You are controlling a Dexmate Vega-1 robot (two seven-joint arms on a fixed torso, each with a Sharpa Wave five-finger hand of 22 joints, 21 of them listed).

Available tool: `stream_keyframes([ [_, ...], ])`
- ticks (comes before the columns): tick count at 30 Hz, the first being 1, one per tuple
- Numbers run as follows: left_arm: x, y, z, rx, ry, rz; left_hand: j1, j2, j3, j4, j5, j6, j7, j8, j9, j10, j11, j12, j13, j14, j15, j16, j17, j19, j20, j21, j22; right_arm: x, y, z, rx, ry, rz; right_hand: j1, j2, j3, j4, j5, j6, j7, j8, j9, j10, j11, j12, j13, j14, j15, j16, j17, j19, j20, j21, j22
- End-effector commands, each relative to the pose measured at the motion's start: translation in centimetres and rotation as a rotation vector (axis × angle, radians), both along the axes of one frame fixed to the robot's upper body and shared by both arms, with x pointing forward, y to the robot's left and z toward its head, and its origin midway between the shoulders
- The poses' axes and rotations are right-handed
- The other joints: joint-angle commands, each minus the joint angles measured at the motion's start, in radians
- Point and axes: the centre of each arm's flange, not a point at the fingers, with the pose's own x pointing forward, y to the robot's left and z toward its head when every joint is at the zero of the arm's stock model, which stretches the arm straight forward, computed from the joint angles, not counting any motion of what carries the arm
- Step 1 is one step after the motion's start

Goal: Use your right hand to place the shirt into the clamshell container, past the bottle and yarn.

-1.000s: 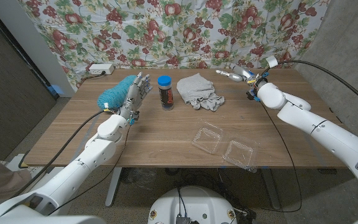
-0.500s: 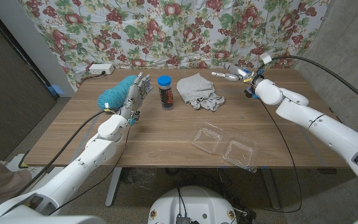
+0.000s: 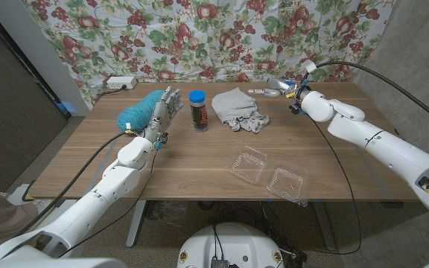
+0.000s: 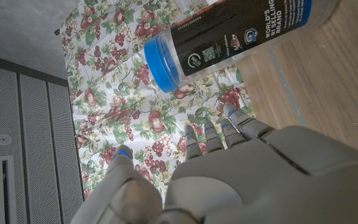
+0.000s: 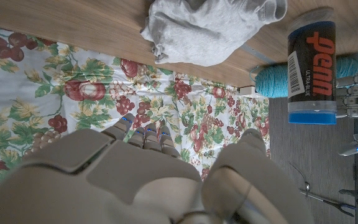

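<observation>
Grey and crumpled, the shirt (image 3: pixel 238 109) lies on the worktop (image 3: pixel 199 160) toward its far edge, with the bottle (image 3: pixel 196 109) just beside it and the teal yarn (image 3: pixel 140 109) beyond. The right hand (image 3: pixel 278 86) hovers near the shirt, fingers (image 3: pixel 258 91) extended and holding nothing. The left hand (image 3: pixel 164 110) stands upright by the yarn, fingers apart, empty. The clamshell container (image 3: pixel 268 174) lies open near the front edge. Loose cloth may slip from a shallow pinch, and a trailing fold could drag the light container or clip the bottle.
</observation>
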Motion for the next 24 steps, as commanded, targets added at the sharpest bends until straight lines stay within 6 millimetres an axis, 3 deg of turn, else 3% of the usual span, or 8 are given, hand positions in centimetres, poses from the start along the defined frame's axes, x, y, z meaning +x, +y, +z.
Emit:
stream_keyframes([
  [1, 0.0, -0.1, 0.2, -0.001, -0.003, 0.002, 0.004, 0.004, 0.000, -0.006, 0.003, 0.007, -0.005, -0.005, 0.006, 0.011, -0.002, 0.001, 0.003, 0.003, -0.059, 0.005, 0.004, 0.010, -0.030, 0.004, 0.006, 0.8, 1.2, 0.7, -0.079, -0.033, -0.013, 0.012, -0.004, 0.001, -0.007, 0.009, -0.001, 0.001, 0.003, 0.003, -0.002, 0.003, 0.004, 0.002, -0.004, -0.004, 0.005, 0.003, 0.002, -0.001, 0.002, 0.003],
  [24, -0.2, -0.4, 0.0, -0.006, -0.005, 0.001, 0.004, 0.006, -0.002, -0.008, 0.003, 0.009, -0.004, -0.006, 0.006, 0.011, -0.002, 0.001, 0.003, 0.004, -0.063, 0.005, 0.004, 0.010, -0.032, 0.004, 0.006, 1.8, 2.4, 0.5, -0.174, -0.052, -0.040, 0.026, -0.002, 0.004, -0.015, 0.019, -0.004, 0.002, 0.003, 0.003, -0.004, 0.001, 0.005, 0.002, 0.001, -0.008, 0.006, 0.002, 0.007, 0.000, 0.004, 0.003],
])
